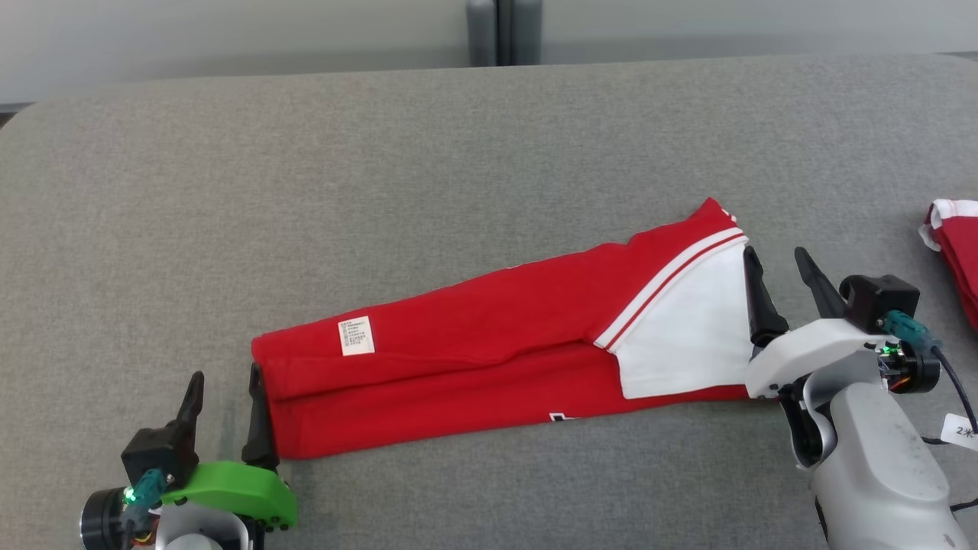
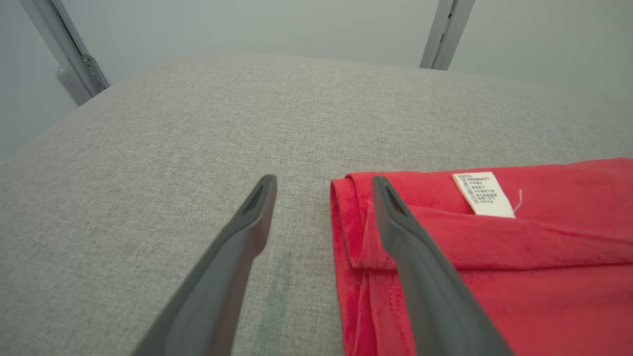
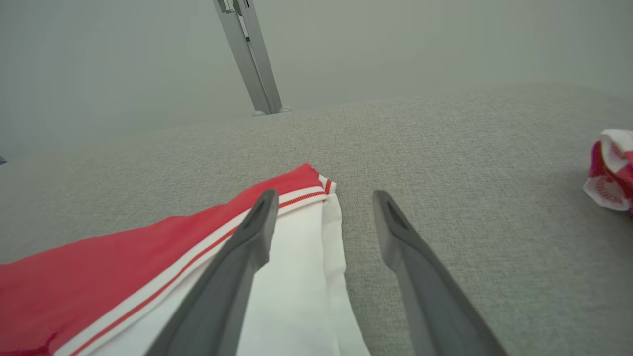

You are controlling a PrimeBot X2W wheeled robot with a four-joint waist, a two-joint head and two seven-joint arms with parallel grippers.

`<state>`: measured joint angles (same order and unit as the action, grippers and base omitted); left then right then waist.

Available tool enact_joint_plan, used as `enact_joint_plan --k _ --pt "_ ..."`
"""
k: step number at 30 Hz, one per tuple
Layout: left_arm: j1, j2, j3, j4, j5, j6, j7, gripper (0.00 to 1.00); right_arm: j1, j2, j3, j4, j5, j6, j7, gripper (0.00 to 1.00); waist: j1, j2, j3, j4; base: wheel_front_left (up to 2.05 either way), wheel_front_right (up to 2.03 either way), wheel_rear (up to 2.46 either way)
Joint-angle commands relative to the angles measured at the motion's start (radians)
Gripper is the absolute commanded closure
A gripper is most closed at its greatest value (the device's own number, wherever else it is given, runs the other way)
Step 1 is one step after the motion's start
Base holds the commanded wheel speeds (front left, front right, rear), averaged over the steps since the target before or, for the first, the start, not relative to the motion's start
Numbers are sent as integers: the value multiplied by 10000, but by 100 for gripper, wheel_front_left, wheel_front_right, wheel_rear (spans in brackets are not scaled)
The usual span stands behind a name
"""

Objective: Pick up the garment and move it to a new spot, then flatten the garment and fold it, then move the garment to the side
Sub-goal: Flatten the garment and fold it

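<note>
Head view: the garment (image 1: pixel 489 359), a long folded strip of soft red knit with a white panel and striped trim at one end, lies flat and slantwise on the counter (image 1: pixel 458 153), whose top is woven grey cloth. A small white care label (image 1: pixel 356 336) sits near its red end. The left end effector (image 1: pixel 225 374) stands at that end, fingers spread, holding nothing. The right end effector (image 1: pixel 775 252) is likewise spread and empty at the white end. A crumpled red-and-white bundle (image 1: pixel 955 244) lies at the counter's right edge.
</note>
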<state>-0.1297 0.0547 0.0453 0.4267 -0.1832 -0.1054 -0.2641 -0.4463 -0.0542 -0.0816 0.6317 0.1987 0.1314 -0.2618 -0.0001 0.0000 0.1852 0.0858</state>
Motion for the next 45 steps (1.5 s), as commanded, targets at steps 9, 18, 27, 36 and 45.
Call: enact_joint_plan --k 9,18,27,36,45 --pt "-35 -19 -645 -105 -398 142 5 0 -726 -297 -530 2900 -1040 -17 314 0 1 0 103 987 0 0 0" --pt "79 -23 -767 -197 -509 235 5 0 -688 -338 -530 4025 -597 -21 109 100 1 0 -5 755 0 0 0" --pt "298 -21 -947 -226 -520 200 5 0 -34 -464 -1874 1717 -1116 -18 -21 100 1 0 -420 -544 0 0 0" --pt "439 -22 -1294 -121 -710 295 5 0 505 -186 -1383 354 -1078 -18 -24 100 1 0 -696 -2118 0 0 0" --pt "257 -16 -1628 -79 -751 350 5 0 412 -36 -151 -841 -473 -17 -25 100 1 0 -560 -2291 0 0 0"
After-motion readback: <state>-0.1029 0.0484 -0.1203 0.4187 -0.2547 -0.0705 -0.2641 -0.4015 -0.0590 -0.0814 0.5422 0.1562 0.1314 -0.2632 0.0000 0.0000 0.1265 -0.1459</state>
